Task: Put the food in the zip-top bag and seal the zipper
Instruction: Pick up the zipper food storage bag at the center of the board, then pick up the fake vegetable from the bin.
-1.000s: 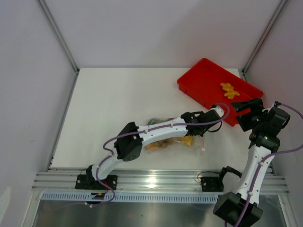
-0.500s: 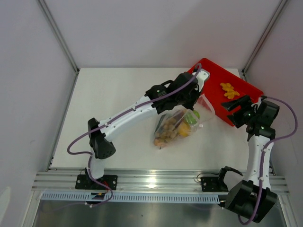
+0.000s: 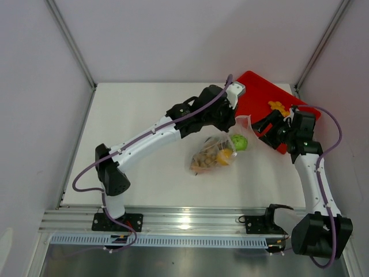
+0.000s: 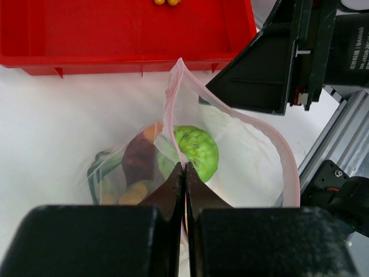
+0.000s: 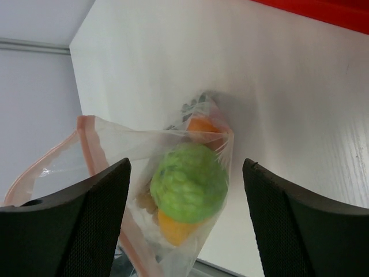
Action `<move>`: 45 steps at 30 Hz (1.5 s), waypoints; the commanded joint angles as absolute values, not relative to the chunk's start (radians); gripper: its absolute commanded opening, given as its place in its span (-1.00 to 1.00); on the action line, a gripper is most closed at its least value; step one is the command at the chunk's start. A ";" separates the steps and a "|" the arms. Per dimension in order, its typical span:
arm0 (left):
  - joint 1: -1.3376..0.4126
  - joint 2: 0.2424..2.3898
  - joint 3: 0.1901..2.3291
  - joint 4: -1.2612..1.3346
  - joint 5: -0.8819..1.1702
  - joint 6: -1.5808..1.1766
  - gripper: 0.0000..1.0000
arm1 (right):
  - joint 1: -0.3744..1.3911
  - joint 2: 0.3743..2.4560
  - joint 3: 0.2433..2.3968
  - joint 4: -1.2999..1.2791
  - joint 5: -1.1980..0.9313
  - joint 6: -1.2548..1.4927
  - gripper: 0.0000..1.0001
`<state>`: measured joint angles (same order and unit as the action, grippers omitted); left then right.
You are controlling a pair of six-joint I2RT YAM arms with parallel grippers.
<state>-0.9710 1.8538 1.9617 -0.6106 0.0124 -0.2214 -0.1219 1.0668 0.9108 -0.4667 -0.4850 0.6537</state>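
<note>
Zip-top bag (image 3: 214, 154): just beside the red tray (image 3: 253, 95), mouth gaping, food (image 4: 196, 151) inside (one orange piece (image 3: 278, 108) lies on the tray). Thin, soft, slippery film, light load; best taken at the stiffer zipper (image 4: 166, 109). Left gripper (image 4: 184, 173) pinched shut on that rim; right gripper (image 5: 185, 167) spread wide, flanking the bag, holding nothing.

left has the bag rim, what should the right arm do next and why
Probably close the right gripper on the free side of the zipper: the left gripper pinches only one side of the zip-top bag, whose mouth gapes by the open right jaws. An orange piece lies in the red tray, so don't seal yet.
</note>
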 commanded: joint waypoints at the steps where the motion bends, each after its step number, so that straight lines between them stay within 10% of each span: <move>1: -0.925 1.775 1.927 -0.526 0.060 -0.248 -0.99 | -0.110 1.066 1.000 -0.449 -0.358 0.634 0.62; 19: -0.782 1.649 1.746 -0.442 0.130 -0.295 -0.99 | -0.291 1.675 1.423 -0.381 -0.112 0.603 0.90; 45: -0.721 1.618 1.675 -0.380 0.224 -0.310 -0.99 | -0.242 2.218 1.815 -0.491 0.147 0.597 0.70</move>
<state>-0.7296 1.6707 1.6810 -0.4316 0.1944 -0.2985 -0.2607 2.2127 1.7565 -0.4862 0.0990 0.6239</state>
